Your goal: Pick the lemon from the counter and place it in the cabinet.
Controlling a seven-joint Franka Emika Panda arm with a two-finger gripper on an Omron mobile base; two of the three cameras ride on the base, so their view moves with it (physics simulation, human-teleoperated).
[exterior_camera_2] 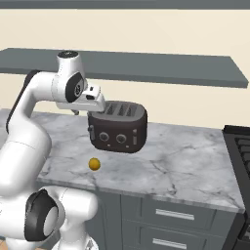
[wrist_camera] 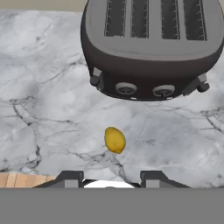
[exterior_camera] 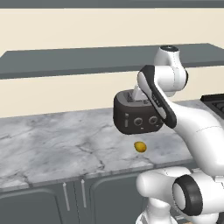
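The lemon [exterior_camera: 140, 147] [exterior_camera_2: 94, 164] [wrist_camera: 114, 140] lies on the marble counter [exterior_camera: 52, 144] [exterior_camera_2: 185, 166] near its front edge, just in front of the toaster. My gripper [wrist_camera: 111, 178] is open, its two fingertips wide apart with nothing between them. It looks down from well above the counter, and the lemon sits a little beyond the gap between the fingertips. My white hand [exterior_camera_2: 93, 99] hangs at the toaster's upper left. The cabinet [exterior_camera: 87, 59] [exterior_camera_2: 161, 66] runs along the cream wall above the counter, level with my wrist.
A dark toaster [exterior_camera: 138, 116] [exterior_camera_2: 118, 127] [wrist_camera: 151, 48] with two knobs stands right behind the lemon. A black stove [exterior_camera: 215, 104] [exterior_camera_2: 240, 151] borders the counter on the right. Dark grey doors [exterior_camera: 65, 199] and drawers [exterior_camera_2: 168, 215] sit below the counter.
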